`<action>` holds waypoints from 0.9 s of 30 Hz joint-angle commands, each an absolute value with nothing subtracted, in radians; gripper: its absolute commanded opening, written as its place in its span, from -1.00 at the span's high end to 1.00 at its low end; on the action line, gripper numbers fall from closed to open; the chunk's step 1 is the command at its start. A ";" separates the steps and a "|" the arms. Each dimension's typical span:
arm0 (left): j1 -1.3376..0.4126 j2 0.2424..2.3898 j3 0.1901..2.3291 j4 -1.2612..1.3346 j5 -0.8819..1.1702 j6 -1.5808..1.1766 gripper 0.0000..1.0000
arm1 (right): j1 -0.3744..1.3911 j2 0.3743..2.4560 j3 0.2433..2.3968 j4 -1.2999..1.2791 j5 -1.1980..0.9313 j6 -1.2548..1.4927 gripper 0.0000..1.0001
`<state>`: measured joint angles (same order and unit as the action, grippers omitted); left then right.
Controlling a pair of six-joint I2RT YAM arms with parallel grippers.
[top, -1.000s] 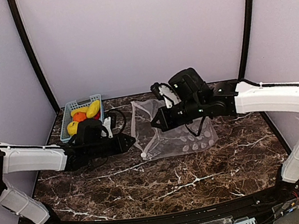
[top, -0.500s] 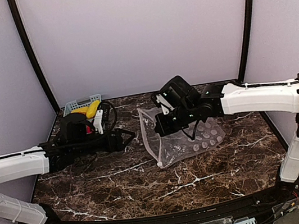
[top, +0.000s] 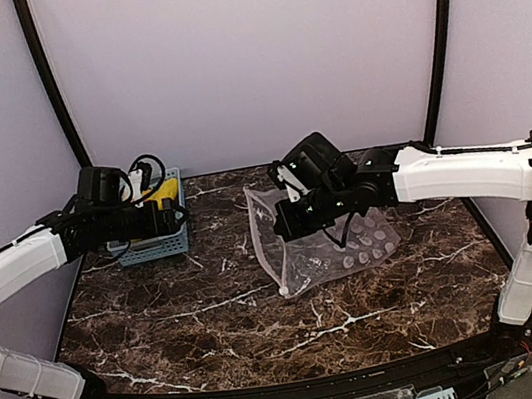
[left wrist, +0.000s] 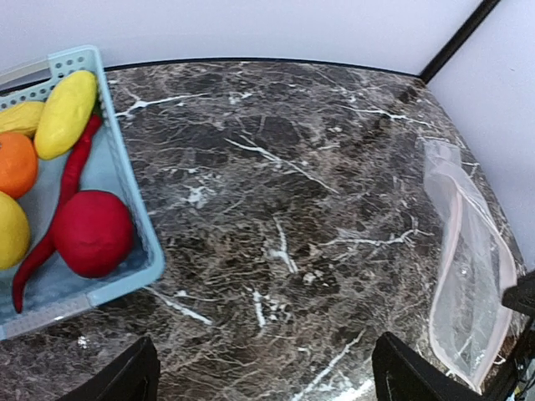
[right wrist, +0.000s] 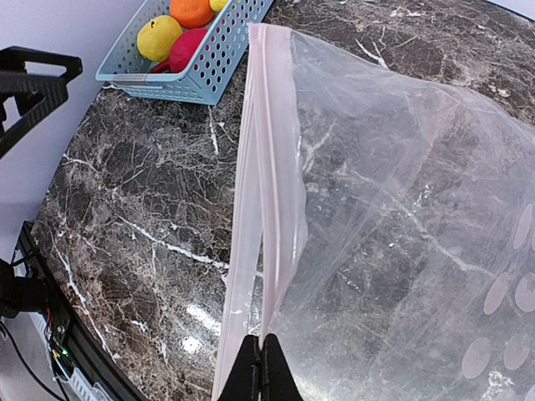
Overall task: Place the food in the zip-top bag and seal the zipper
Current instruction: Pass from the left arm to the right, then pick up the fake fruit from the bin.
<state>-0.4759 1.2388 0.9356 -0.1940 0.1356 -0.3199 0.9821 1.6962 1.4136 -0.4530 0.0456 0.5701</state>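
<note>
**Fetching food: left claw over the basket, bag held ready**

From above, the left claw (top: 170, 218) hangs over the basket (top: 153, 250) at the table's (top: 264, 311) far left, where all the food (top: 168, 190) lies. The right claw (top: 286, 227) holds up the bag (top: 345, 248) mid-table, well apart. The left wrist view shows its claw spread wide and empty, with a round red piece (left wrist: 92, 232), a chili (left wrist: 71, 180), an orange ball (left wrist: 15, 163) and yellow pieces (left wrist: 65, 113) in the basket below-left. The right wrist view shows its claw pinched shut on the pink zipper strip (right wrist: 267, 167), the mouth facing the basket. Next, I judge, the left claw should drop over one piece and close.
</note>
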 commanded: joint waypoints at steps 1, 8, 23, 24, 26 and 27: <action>-0.366 1.330 1.052 -0.403 0.124 -0.224 -0.77 | 0.982 1.712 1.444 -0.448 0.045 0.568 1.00; -0.231 1.518 1.278 -0.544 0.018 -0.133 -0.76 | 0.982 1.715 1.456 -0.446 0.038 0.555 1.00; -0.105 1.780 1.405 -0.504 -0.066 -0.115 -0.52 | 0.982 1.719 1.442 -0.402 0.004 0.546 1.00; -0.098 1.791 1.409 -0.494 -0.070 -0.117 -0.51 | 0.982 1.719 1.442 -0.400 0.005 0.545 1.00; -0.083 1.810 1.416 -0.480 -0.081 -0.118 -0.49 | 0.981 1.721 1.440 -0.394 -0.017 0.543 1.00; -0.077 1.823 1.418 -0.475 -0.074 -0.120 -0.49 | 0.981 1.721 1.440 -0.393 -0.021 0.542 1.00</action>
